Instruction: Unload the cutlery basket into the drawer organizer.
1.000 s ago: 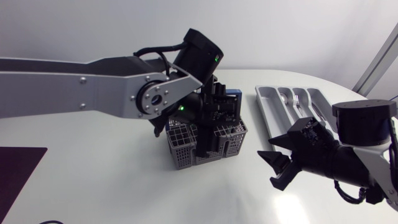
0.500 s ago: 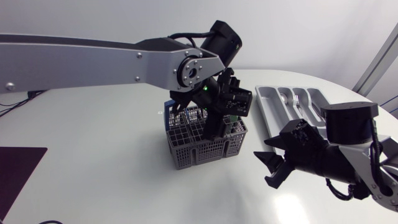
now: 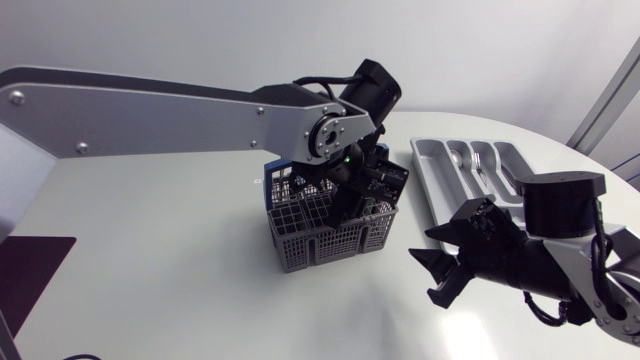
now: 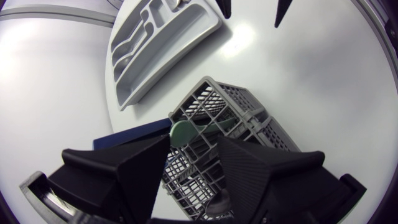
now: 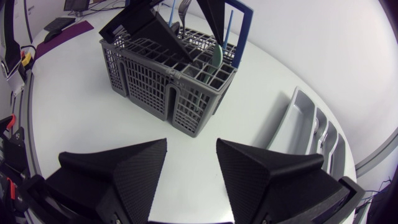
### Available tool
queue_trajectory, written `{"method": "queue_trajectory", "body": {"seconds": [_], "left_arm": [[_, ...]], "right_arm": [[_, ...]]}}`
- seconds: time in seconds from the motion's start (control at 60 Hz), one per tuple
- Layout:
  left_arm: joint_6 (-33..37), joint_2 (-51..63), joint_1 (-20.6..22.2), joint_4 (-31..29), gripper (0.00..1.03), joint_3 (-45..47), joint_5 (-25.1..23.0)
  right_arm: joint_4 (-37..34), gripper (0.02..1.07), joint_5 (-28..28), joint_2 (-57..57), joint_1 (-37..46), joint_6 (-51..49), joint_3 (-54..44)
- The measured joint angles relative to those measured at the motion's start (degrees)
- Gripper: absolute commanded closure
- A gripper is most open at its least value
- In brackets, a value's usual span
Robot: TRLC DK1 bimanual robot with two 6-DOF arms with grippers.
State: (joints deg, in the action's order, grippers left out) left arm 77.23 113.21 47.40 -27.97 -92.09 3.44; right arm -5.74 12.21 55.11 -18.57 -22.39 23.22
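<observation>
Now down into the cutlery basket (image 3: pixel 320 235) at mid-frame with the left gripper (image 3: pixel 352 203), after hanging above the grid a second ago and swinging toward the right of the frame while dropping. Released at present, wedges spread, straddling the pale green utensil (image 4: pixel 183 132) that stands in a cell just ahead of the fingertips; no sign of both pads pressing on it. Confirmed from the right wrist: pale green utensil (image 5: pixel 217 56) upright on the basket's side toward the organizer, with the other arm's black wedges close about that spot. Only slightly nearer mid-frame over the same span: right gripper (image 3: pixel 433 265) at lower right, likewise released and holding nothing, low over the table between basket and drawer organizer (image 3: pixel 437 178). Lying at upper right, just to the right of the basket, with a spoon (image 3: pixel 457 156) and a fork (image 3: pixel 480 160) already in its compartments. As a judgement: pick stage reached, with closing on the green piece likely next, then a lift clear of the grid. Some risk of snagging neighbouring handles or dragging the light basket along.
</observation>
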Motion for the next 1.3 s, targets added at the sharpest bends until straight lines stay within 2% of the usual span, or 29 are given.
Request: {"method": "queue_trajectory", "body": {"seconds": [0.067, 0.4, 0.467, 0.7, 0.917, 1.3], "left_arm": [[0.0, 0.0, 0.04, 0.11, 0.7, -0.02, 0.15], [0.66, 0.52, 1.05, 0.59, 0.7, -0.92, 2.62], [0.83, 1.11, 1.33, 0.61, 0.77, -1.42, 3.04], [0.85, 1.6, 1.55, 0.63, 0.8, -2.12, 4.28], [0.85, 1.99, 1.55, 0.66, 0.89, -2.49, 5.27], [-0.59, 2.01, 1.6, 0.46, 0.9, -2.8, 5.7]], "right_arm": [[0.0, 0.47, 0.0, -0.02, 0.0, 0.0, -0.07], [0.0, 0.47, 0.0, -0.81, 0.0, 0.0, -0.76], [0.0, 0.47, 0.0, -0.9, 0.0, -0.02, -0.98], [0.0, 0.47, 0.0, -1.33, 0.0, -0.2, -1.66], [0.04, 0.47, 0.2, -1.49, 0.42, -0.39, -1.7], [0.02, 0.47, 0.2, -1.66, 0.42, -0.39, -1.7]]}}
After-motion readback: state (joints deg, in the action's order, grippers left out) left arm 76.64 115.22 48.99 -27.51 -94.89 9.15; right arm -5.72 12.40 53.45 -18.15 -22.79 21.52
